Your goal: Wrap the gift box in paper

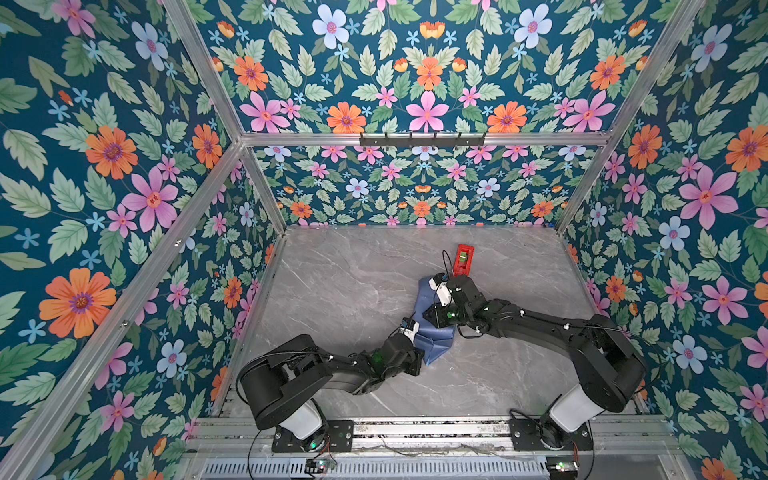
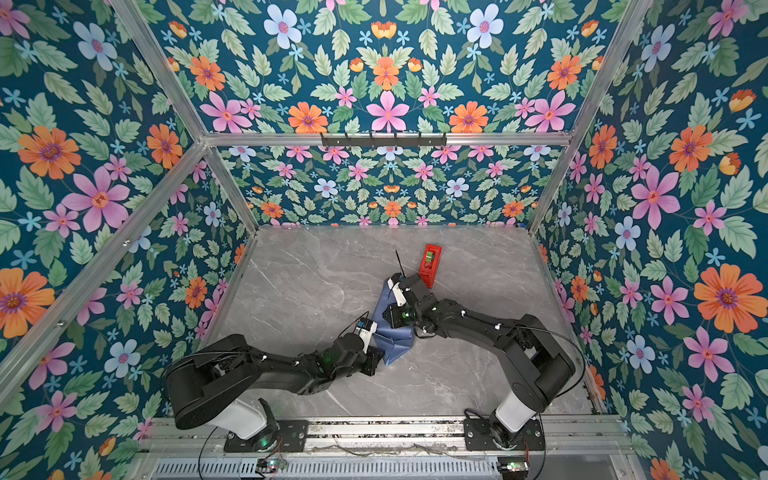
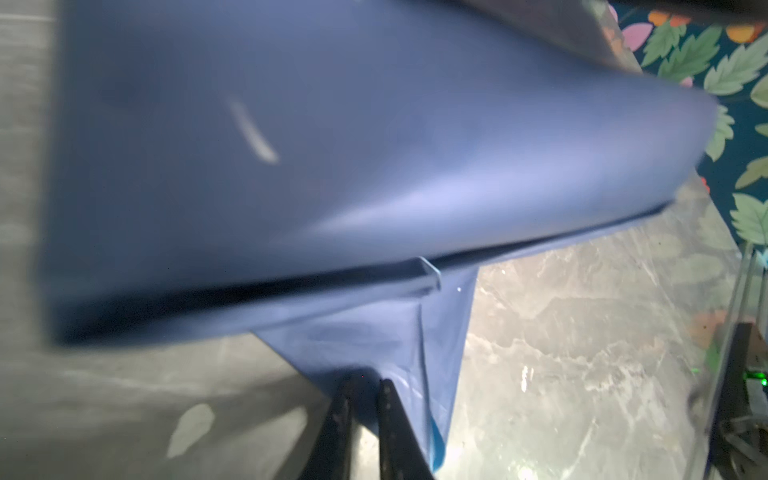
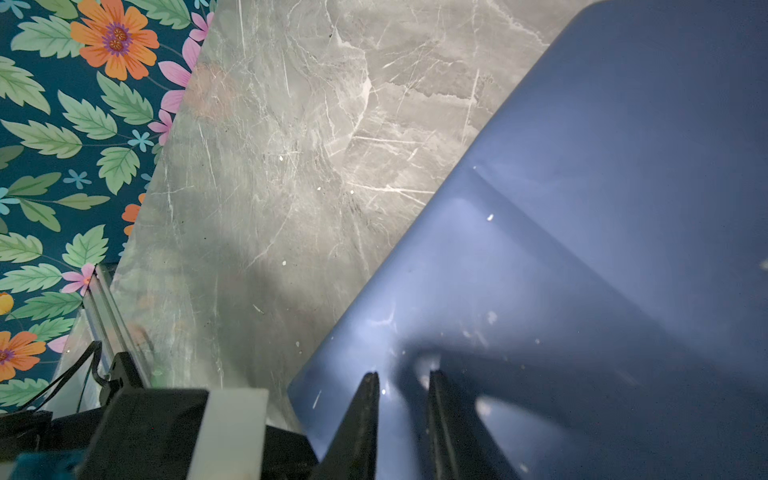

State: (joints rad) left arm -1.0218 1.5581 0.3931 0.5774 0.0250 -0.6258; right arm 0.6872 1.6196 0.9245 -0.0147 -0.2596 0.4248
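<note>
There are two arms, two grippers, one sheet of paper and one red tape dispenser, all on one grey marble table. The gift box shows in no view. Only the paper is seen, folded into a slate-blue bundle.

In both top views the bundle lies just in front of the tape dispenser, on the side toward the arms' bases. The right arm crosses the bundle's end nearer the dispenser. The left arm meets the end farther from it.

The top views hide both sets of jaws under the wrists; the wrist views show them. In the left wrist view a triangular flap of paper narrows down beside the left gripper. Its fingers stand almost together, at the flap's left edge. Above the flap, the bulk of the bundle is blurred.

In the right wrist view the right gripper has its fingers a little apart. The tips are down on the flat face of the paper, which dimples around them. Some paper is likely caught between them.
</note>
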